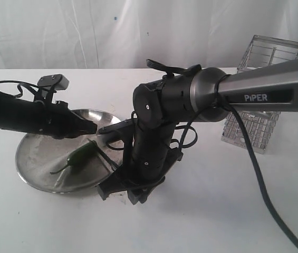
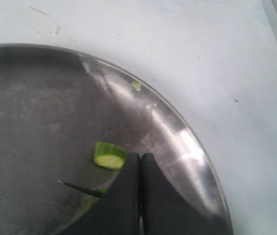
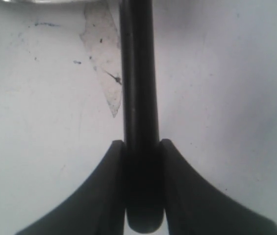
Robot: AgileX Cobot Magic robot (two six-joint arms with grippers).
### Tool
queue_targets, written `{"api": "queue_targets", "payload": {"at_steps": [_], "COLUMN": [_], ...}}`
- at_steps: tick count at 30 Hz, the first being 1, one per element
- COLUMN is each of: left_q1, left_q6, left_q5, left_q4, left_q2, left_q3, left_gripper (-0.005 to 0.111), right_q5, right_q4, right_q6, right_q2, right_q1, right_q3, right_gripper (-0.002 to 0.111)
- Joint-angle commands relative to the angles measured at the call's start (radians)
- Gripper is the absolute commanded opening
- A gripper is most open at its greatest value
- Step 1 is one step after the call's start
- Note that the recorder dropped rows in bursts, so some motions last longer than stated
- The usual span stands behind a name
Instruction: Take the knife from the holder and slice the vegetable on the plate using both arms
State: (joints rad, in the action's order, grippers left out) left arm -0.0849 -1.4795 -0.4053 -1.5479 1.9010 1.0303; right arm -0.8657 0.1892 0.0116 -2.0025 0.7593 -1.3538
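Two tools are both closed: the right tool [image 3: 142, 147] clamps the knife [image 3: 139, 98] handle beside the plate [image 1: 38, 168], the left tool [image 2: 139, 166] pinches nothing just beside a cut slice [image 2: 109, 155], so the unpinned vegetable [image 1: 80, 156] may roll under the blade.

— What sort of place is this?
— A robot test lab; a bare white desk [image 1: 217, 211], a wrinkled white cloth backdrop [image 1: 138, 26] behind it; two black arms [image 1: 154, 142] with trailing cables [image 1: 265, 190].
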Motion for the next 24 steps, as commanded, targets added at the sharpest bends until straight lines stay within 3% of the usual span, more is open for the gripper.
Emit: {"api": "queue_targets", "payload": {"at_steps": [1, 9, 15, 24], "left_q1": [-0.007, -0.007, -0.007, -0.017], "left_q6": [0.037, 0.022, -0.069, -0.064], "left_q5": [-0.041, -0.05, -0.191, -0.091], "left_q4": [-0.038, -0.081, -0.196, -0.116], "left_q2": [0.025, 0.076, 0.076, 0.078], "left_q3": [-0.022, -0.042, -0.042, -0.042], "left_gripper": [0.0, 0.0, 0.0, 0.0], "right_q5": [0.0, 0.004, 0.004, 0.018], "right_q4": [0.0, 0.0, 0.0, 0.0], "right_q6": [0.01, 0.006, 0.006, 0.006], "right_q2": [0.003, 0.003, 0.003, 0.003], "right_q1": [-0.001, -0.001, -0.001, -0.001], "right_q3": [0.008, 0.008, 0.008, 0.008], "right_gripper": [0.0, 0.0, 0.0, 0.0]}}
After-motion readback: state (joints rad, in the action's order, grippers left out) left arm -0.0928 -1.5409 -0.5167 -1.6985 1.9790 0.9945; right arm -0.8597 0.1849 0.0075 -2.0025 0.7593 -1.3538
